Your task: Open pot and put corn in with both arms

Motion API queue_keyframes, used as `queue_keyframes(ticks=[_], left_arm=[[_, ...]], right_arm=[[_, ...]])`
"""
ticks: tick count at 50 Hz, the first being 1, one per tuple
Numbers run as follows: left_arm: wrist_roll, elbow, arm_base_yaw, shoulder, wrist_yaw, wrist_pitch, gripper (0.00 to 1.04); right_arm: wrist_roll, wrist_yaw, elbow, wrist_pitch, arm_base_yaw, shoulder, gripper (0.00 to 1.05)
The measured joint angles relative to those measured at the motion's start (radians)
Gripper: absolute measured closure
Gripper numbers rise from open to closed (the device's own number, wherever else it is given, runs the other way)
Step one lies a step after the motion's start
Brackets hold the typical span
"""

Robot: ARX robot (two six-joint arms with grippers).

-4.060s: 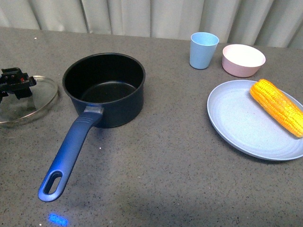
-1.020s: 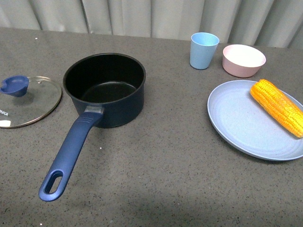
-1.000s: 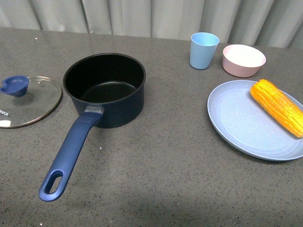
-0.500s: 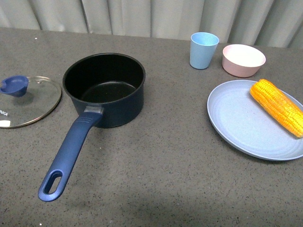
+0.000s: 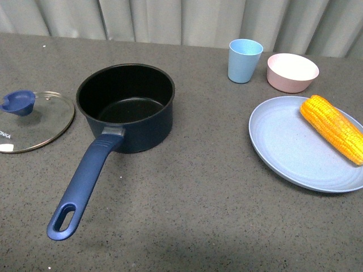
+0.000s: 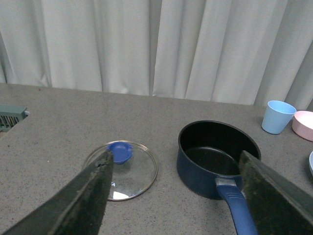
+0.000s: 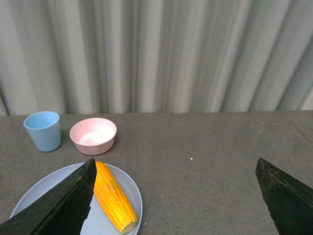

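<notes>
Fingers on the left arm [image 6: 90,196] are wide apart and hold nothing. The fingers on the right arm [image 7: 63,200] are wide apart and empty too. The pot [image 5: 126,107] stands open, its lid [image 5: 34,122] flat just beside it. The corn [image 5: 333,129] lies on the plate [image 5: 283,153], by its far edge. Bare table [image 5: 198,215] lies between pot and plate.

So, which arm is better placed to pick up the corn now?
The right arm. The corn lies on the blue plate on the robot's right, and the open right gripper faces it. The left gripper faces the lid and pot.
</notes>
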Motion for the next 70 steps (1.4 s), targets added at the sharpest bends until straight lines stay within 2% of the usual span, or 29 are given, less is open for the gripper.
queue_keyframes(ticks=[5,6,11,26,33,48,70], left_arm=[[0.000,0.000,0.000,0.000,0.000,0.000,0.06],[0.002,0.000,0.000,0.000,0.000,0.000,0.05],[0.002,0.000,0.000,0.000,0.000,0.000,0.07],[0.002,0.000,0.000,0.000,0.000,0.000,0.07],[0.002,0.000,0.000,0.000,0.000,0.000,0.07],[0.002,0.000,0.000,0.000,0.000,0.000,0.07],[0.002,0.000,0.000,0.000,0.000,0.000,0.07]], right_arm=[[-0.025,-0.104,0.120,0.051,-0.042,0.299,0.09],[-0.029,-0.127,0.149,0.049,-0.048,0.365,0.09],[-0.063,-0.193,0.284,-0.032,-0.060,0.587,0.09],[-0.158,-0.322,0.606,-0.356,-0.062,0.909,0.09],[-0.196,-0.329,0.768,-0.492,-0.061,1.073,0.09],[-0.164,-0.375,0.897,-0.531,-0.055,1.270,0.09],[-0.148,-0.355,1.040,-0.539,-0.017,1.507,0.09]])
